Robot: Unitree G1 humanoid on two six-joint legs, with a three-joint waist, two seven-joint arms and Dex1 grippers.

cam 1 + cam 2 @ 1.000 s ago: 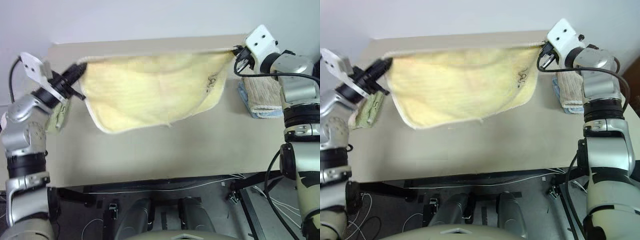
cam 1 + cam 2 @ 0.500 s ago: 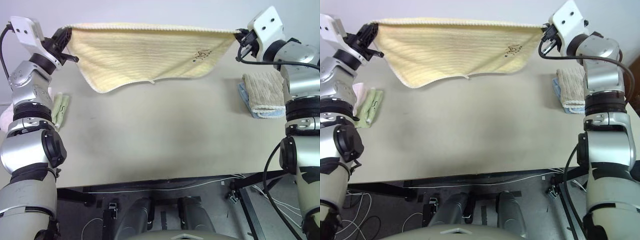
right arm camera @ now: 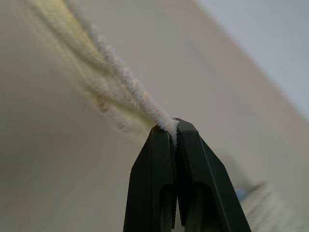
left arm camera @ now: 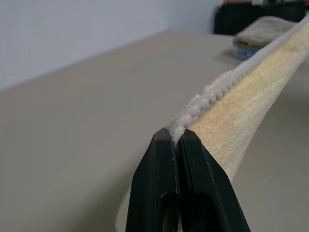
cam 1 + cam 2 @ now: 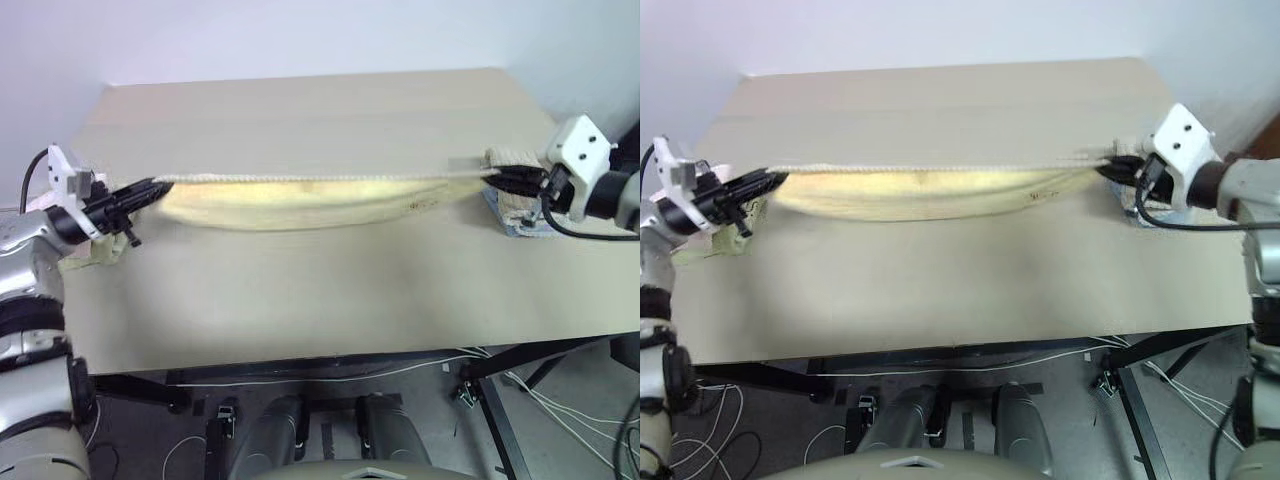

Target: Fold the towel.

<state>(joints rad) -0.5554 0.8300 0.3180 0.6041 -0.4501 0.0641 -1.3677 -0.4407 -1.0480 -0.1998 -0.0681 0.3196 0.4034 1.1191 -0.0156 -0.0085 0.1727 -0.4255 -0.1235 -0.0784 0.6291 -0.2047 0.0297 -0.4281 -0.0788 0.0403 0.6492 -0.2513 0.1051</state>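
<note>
The pale yellow towel (image 5: 310, 198) hangs stretched in a low band across the middle of the beige table (image 5: 320, 290), its lower edge sagging onto the tabletop. My left gripper (image 5: 150, 187) is shut on the towel's left corner. At the other end, my right gripper (image 5: 492, 178) is shut on the right corner. Each wrist view shows the black fingers (image 4: 166, 159) pinched on the towel's corded edge (image 3: 166, 124). A small dark logo (image 5: 415, 205) shows near the right end.
A beige ribbed folded towel on a blue cloth (image 5: 515, 215) lies at the table's right edge, just behind my right gripper. A greenish cloth (image 5: 725, 240) lies at the left edge under my left gripper. Cables run over the floor below the table's front edge.
Both arms have come down and back toward me with the towel. It hung high and spread out half a second ago; now it is low, its lower edge on the table.
</note>
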